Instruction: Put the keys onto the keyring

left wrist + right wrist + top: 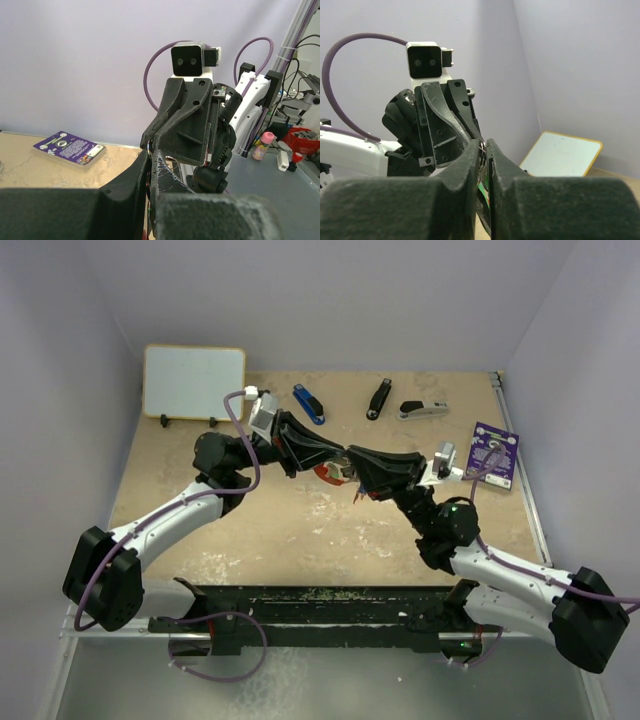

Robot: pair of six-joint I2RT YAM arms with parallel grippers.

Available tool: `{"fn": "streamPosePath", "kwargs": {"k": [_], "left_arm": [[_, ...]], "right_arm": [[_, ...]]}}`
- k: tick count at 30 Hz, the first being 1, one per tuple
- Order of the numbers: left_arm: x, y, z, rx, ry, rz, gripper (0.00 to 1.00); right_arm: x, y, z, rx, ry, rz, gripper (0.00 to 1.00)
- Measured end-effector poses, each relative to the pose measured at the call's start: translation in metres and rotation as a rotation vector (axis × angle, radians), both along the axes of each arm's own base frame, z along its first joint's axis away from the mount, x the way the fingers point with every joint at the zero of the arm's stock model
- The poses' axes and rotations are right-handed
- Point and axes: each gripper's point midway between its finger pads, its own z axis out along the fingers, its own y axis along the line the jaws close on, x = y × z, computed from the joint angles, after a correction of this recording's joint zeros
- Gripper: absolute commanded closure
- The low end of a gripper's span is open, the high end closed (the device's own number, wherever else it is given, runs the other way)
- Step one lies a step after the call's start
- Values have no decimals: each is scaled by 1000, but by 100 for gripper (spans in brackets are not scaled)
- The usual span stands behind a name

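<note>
Keyring at centre of top view, red fob showing under meeting fingertips; long axis unreadable. Left gripper jaws together, contents hidden. Right gripper jaws at thin slit. Silver loop edge-on, upright at tips. Green scrap deeper in, key or tag unclear. Keyring looks clamped.

Two robot arms meet over the middle of a tan worktop, the left gripper and right gripper tip to tip above a red-fobbed keyring, with a whiteboard, three staplers and a purple card lying beyond.
</note>
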Motion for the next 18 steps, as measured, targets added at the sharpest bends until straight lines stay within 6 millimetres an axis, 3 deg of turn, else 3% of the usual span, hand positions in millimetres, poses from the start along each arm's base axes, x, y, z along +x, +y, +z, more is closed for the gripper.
{"fn": "streamPosePath", "kwargs": {"k": [3, 18], "left_arm": [[0, 0, 0, 0, -1, -1, 96], [-2, 0, -1, 1, -6, -6, 97]], "right_arm": [[0, 0, 0, 0, 0, 0, 100], [-1, -1, 3, 7, -5, 1, 100]]}}
